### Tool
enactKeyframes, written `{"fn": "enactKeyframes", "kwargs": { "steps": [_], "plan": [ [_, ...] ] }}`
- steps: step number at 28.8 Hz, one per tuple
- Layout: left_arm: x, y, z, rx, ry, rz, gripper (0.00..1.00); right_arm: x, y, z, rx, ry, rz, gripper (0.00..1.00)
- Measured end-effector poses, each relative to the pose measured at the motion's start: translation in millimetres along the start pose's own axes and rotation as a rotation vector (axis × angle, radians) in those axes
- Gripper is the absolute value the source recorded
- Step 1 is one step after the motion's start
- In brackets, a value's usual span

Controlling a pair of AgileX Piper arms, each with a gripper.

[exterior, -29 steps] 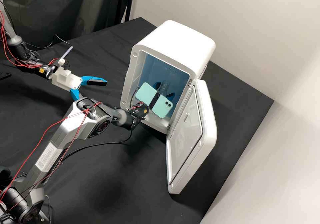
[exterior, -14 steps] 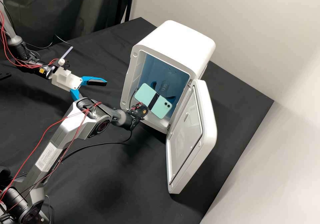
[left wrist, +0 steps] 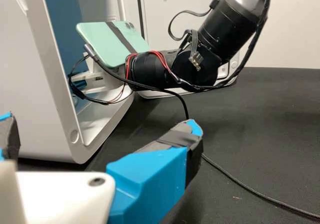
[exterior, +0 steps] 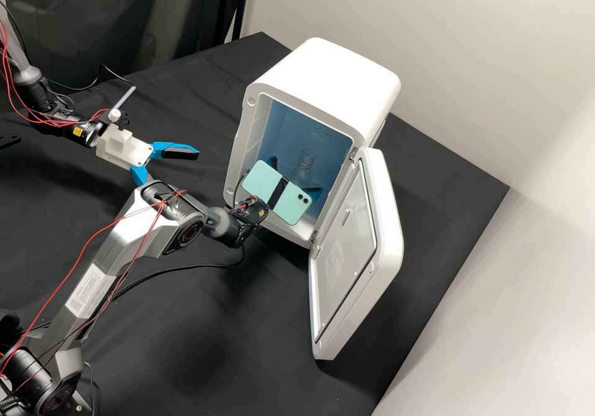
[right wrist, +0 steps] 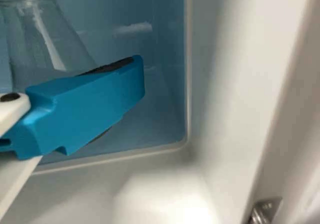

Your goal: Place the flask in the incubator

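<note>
Inside the incubator (exterior: pixel 322 87), near the worktop's (exterior: pixel 434 174) far edge, the flask (exterior: pixel 305 163) stands upright; right gripper (right wrist: pixel 107 86) at the doorway, fully open, holding nothing; left gripper (exterior: pixel 167 165) spread wide, holding nothing; door (exterior: pixel 353 248) swung open.

In the high view, the mint-green phone (exterior: pixel 273 191) on the wrist of the right arm (exterior: pixel 155 224) covers the right gripper (right wrist: pixel 85 106) and the base of the flask (exterior: pixel 304 160) inside the incubator (exterior: pixel 322 87); in the right wrist view the flask runs off the edge, blurred, and probably stands apart from the gripper; the left gripper (left wrist: pixel 100 129) has one finger (left wrist: pixel 7 134) cut by the left wrist view's edge; in the high view one fingertip sits behind the right arm.
</note>
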Motion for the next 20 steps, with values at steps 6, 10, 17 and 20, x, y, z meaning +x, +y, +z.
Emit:
{"fn": "enactKeyframes", "kwargs": {
  "steps": [6, 10, 17, 20],
  "plan": [
    [0.0, 0.0, 0.0, 0.000, 0.000, 0.000, 1.00, -6.2, -5.8, 5.1, 0.003, -0.002, -0.005, 1.00],
    [0.0, 0.0, 0.0, 0.000, 0.000, 0.000, 1.00, -9.7, -8.4, 7.3, 0.004, 0.003, -0.003, 1.00],
    [0.0, 0.0, 0.0, 0.000, 0.000, 0.000, 1.00, -15.5, -12.4, 10.6, 0.007, 0.005, -0.004, 1.00],
    [0.0, 0.0, 0.0, 0.000, 0.000, 0.000, 1.00, -20.1, -13.0, 12.9, 0.007, 0.011, 0.002, 1.00]
  ]
}}
